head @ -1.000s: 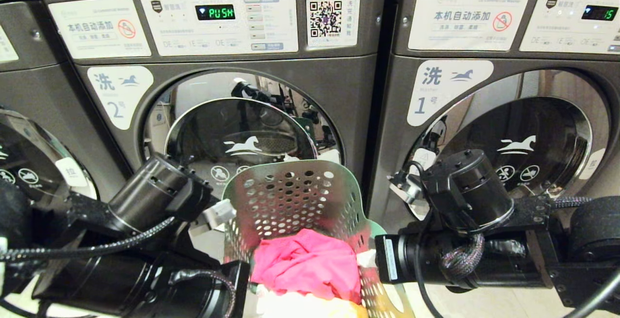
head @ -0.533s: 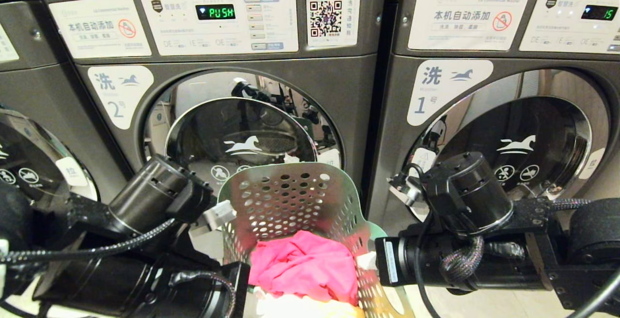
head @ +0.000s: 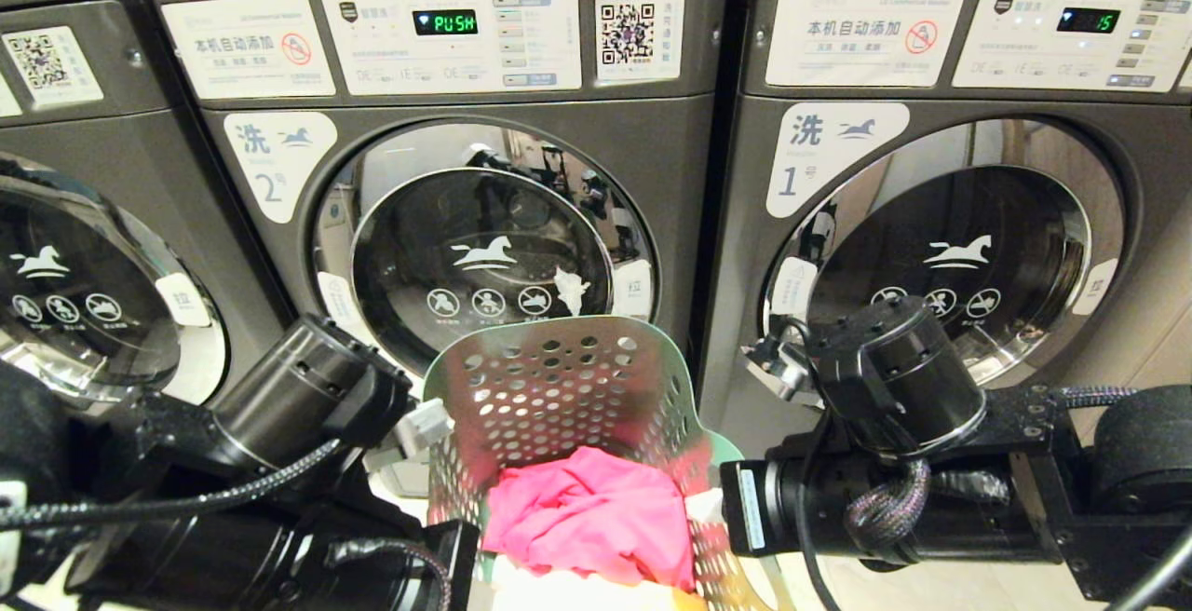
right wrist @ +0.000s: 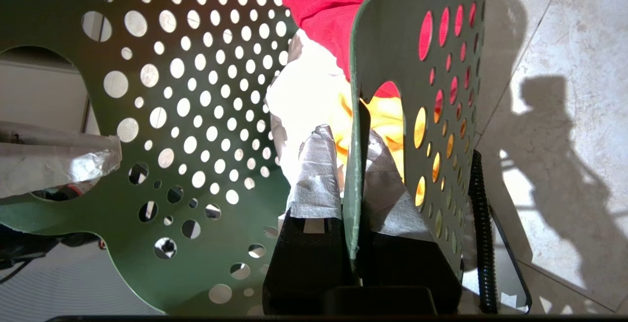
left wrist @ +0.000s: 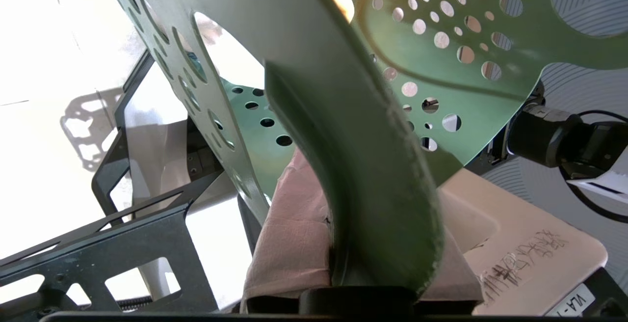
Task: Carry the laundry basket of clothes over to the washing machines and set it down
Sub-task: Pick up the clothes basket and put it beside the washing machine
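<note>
Laundry basket: the dark green perforated laundry basket (head: 559, 397) hangs between the two arms, close in front of the washing machines (head: 484, 248), its far wall just below the door of the machine labelled 2; held from both sides so the load stays level and cannot swing.
Left hand: the left hand (left wrist: 343, 263) is closed tight on the basket's flared rim, a cloth-wrapped pad pressed against one face of the green wall; gripping the rim rather than the body likely gives a stiff edge to pinch.
Right hand: the right hand (right wrist: 351, 179) is likewise clamped shut on the opposite wall, its taped fingers (right wrist: 316, 174) on either side of the thin plastic; the tape probably adds friction so the wall does not slip.
Clothes: the clothes (head: 591, 522) sit heaped in the basket, a pink-red garment on top, white and yellow-orange ones beneath, seen best in the right wrist view; they lie low enough that none hangs over the rim.
Floor: pale tiled floor (right wrist: 549, 116) shows beyond the basket in the right wrist view; whether the base touches it cannot be told.
Stage: I judge the carry nearly done, the basket being at the machines; what remains is lowering it until it rests, then loosening both grips together so it does not tip.
</note>
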Robot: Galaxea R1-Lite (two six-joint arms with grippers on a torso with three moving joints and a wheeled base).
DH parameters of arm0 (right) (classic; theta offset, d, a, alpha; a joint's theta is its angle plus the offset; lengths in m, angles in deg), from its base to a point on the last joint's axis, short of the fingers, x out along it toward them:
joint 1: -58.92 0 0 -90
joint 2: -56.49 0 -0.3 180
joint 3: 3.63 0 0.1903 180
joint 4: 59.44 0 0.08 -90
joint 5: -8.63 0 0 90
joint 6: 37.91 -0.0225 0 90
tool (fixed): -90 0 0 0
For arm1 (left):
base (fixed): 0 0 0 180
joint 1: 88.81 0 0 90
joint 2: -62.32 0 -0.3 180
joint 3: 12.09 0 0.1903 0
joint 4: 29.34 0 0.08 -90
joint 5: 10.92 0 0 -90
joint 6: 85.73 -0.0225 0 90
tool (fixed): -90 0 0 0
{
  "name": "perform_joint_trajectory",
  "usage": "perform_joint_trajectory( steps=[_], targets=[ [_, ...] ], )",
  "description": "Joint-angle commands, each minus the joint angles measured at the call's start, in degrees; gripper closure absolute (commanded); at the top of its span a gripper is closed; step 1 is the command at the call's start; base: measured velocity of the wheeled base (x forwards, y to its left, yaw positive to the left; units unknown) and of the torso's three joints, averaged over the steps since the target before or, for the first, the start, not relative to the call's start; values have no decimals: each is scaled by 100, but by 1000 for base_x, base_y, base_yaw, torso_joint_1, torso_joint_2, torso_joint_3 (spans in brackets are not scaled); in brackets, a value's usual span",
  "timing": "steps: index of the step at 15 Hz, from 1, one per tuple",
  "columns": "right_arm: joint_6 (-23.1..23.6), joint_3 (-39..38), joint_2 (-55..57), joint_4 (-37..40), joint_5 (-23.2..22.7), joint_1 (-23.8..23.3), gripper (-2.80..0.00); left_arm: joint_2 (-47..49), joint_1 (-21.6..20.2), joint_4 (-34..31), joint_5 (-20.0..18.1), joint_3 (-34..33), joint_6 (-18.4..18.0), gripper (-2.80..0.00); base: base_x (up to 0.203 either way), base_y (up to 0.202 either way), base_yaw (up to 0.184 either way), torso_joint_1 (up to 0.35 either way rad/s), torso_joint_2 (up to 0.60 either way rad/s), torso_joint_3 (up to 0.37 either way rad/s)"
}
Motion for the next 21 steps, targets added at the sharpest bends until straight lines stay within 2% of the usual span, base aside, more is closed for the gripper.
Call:
perform_joint_trajectory(
  steps=[1, 3, 8, 11, 17, 21],
  targets=[
    [-32, 6, 17, -11, 2, -12, 0, 49, -5, -4, 10, 22, 24, 0, 0, 0, 0, 0, 0, 0],
    [-39, -10, 17, -9, 10, -108, 0, 87, -10, 24, 29, 140, 31, 0, 0, 0, 0, 0, 0, 0],
    [-40, -23, -5, -28, 204, -691, 0, 254, -1, 44, 7, 442, 15, 0, 0, 0, 0, 0, 0, 0],
    [-40, -208, -221, -21, 205, -1018, 0, 669, 76, 45, -5, 855, 15, 0, 0, 0, 0, 0, 0, 0],
    [-83, -451, -704, -17, 188, -1779, 0, 1771, 514, 47, -32, 1920, 22, 0, 0, 0, 0, 0, 0, 0],
    [-60, -574, -844, -13, 201, -2100, 0, 2674, 705, 44, -45, 2903, 21, 0, 0, 0, 0, 0, 0, 0]
  ],
)
